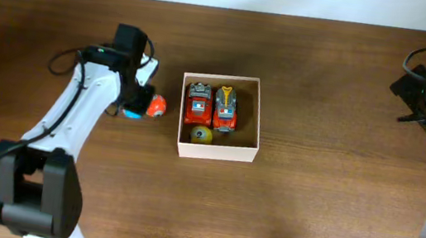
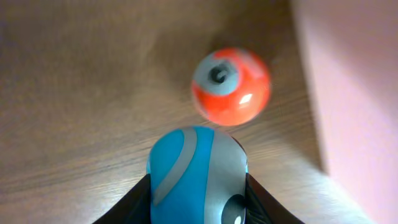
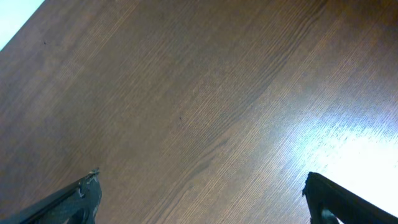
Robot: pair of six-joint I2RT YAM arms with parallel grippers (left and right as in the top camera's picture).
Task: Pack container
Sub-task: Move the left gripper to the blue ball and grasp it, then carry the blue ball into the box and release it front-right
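Container sits near left tool, beyond orange ball; tool grips blue ball.

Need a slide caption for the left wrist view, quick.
Left claw closed on a blue-and-grey ball, with an orange-and-grey ball carried along in the air just beyond.

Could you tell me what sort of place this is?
Probably a robot lab bench: a wooden table, a container holding toy trucks, the left gripper clasping a blue ball.
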